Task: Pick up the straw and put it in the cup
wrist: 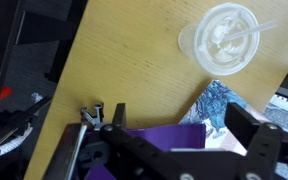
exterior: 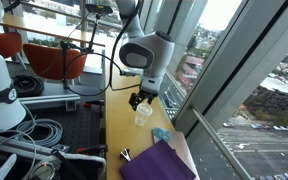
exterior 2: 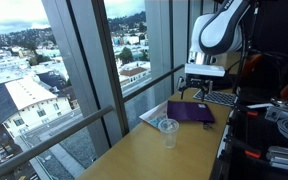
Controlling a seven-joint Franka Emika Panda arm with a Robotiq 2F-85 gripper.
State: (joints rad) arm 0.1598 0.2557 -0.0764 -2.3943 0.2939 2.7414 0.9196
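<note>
A clear plastic cup (wrist: 222,38) stands on the wooden table (wrist: 124,60). A pale straw (wrist: 250,33) rests inside it and leans out over its rim. The cup also shows in both exterior views (exterior: 144,116) (exterior 2: 168,128); the straw is too small to make out there. My gripper (wrist: 182,122) is open and holds nothing. It hangs above the table over the edge of a purple sheet (wrist: 169,135), a little apart from the cup. It shows in both exterior views (exterior: 142,100) (exterior 2: 199,92).
A blue-patterned flat item (wrist: 216,105) lies beside the purple sheet (exterior: 159,160) (exterior 2: 191,111). A small black clip (wrist: 92,115) sits at the sheet's corner. A glass window wall (exterior 2: 84,90) runs along the table's edge. Cables and equipment (exterior: 34,135) crowd the other side.
</note>
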